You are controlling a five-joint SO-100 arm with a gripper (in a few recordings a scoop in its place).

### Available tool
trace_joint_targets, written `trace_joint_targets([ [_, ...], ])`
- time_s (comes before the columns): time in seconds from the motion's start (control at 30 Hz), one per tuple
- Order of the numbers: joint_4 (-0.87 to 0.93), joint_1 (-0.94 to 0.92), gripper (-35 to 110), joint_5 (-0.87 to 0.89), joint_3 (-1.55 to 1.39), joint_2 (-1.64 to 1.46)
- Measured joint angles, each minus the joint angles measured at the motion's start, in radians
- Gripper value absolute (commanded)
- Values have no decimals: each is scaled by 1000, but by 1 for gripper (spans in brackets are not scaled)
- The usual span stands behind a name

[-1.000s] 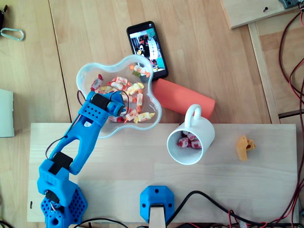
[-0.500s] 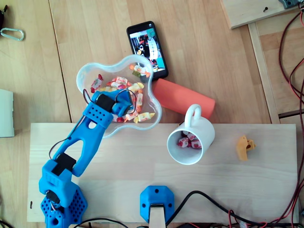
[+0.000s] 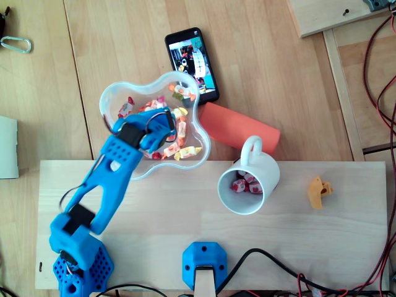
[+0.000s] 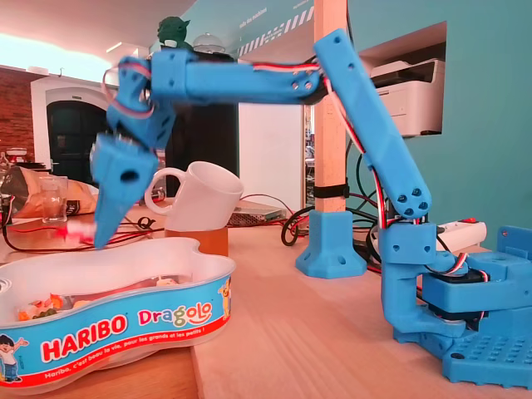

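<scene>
The blue gripper [image 3: 162, 124] hangs tip-down over the clear wavy bowl [image 3: 113, 94] in the upper left of the overhead view, just above the wrapped sweets [image 3: 180, 132] heaped inside. In the fixed view a red-and-white blur sits against its tip at middle left, but I cannot tell whether the jaws are clenched on a sweet. The sweets look light, with slick crinkly wrappers — best pinched across the firm middle, since the twisted ends would likely slip.
</scene>
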State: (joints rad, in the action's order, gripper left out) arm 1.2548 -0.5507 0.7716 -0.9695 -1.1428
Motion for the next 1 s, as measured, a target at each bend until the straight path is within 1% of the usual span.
trace_joint_targets([
  [0.1, 34, 3, -3, -9, 0, -124],
  [0.2, 117, 3, -3, -35, 0, -238],
  [0.3, 196, 0, -3, -63, -3, -310],
  [0.37, 206, -18, -3, -81, -3, -327],
  [0.43, 245, -61, -3, -124, -3, -334],
  [0.7, 275, -259, -3, -318, -2, -345],
  [1.0, 273, -494, -3, -413, -2, -360],
])
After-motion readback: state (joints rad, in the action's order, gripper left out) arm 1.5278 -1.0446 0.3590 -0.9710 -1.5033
